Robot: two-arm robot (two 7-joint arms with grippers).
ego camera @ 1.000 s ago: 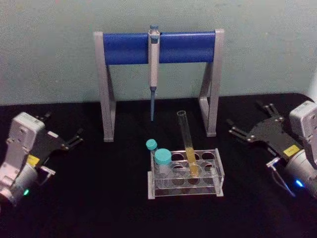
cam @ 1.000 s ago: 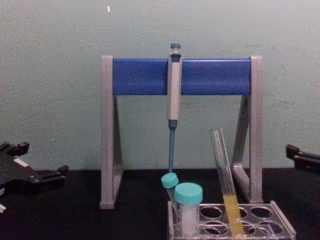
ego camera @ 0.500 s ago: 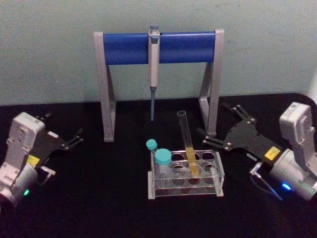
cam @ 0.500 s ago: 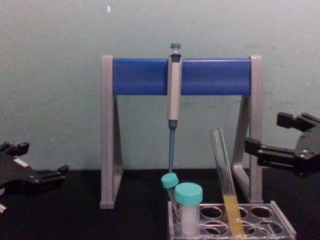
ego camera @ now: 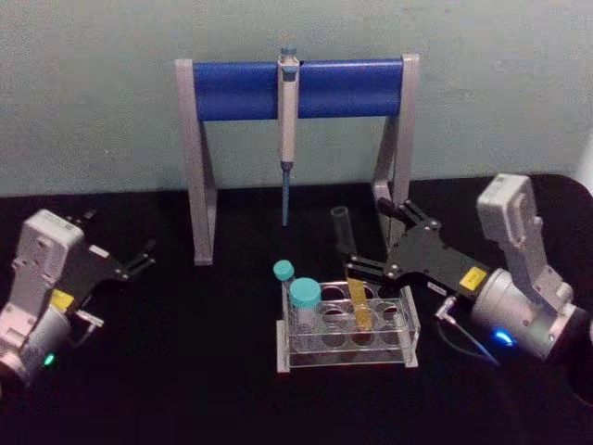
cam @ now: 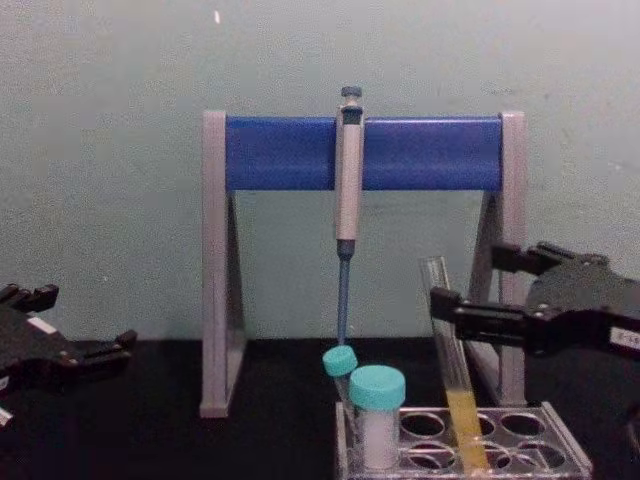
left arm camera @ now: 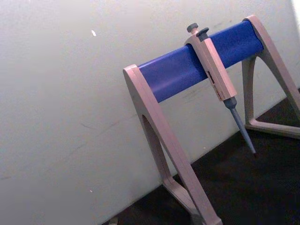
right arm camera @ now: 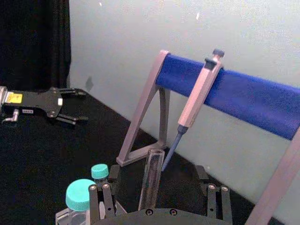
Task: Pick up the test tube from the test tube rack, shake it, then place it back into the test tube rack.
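Tube [cam: 455,385] leans in rack [ego camera: 345,350], right gripper's [ego camera: 367,236] spread fingers just reaching it above the liquid. Left gripper [right arm camera: 84,106] sits parked, open too.

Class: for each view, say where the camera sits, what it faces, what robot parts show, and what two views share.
Head view: up high, looking down at the test tube rack; left end effector parked left, right end effector approaching the test tube.
Chest view: lower, looking level across the table; both end effectors.
Left wrist view: on left arm, facing pipette stand and wall.
Right wrist view: on right arm, facing the tube and its own fingers.
Head and chest share rack and stand.
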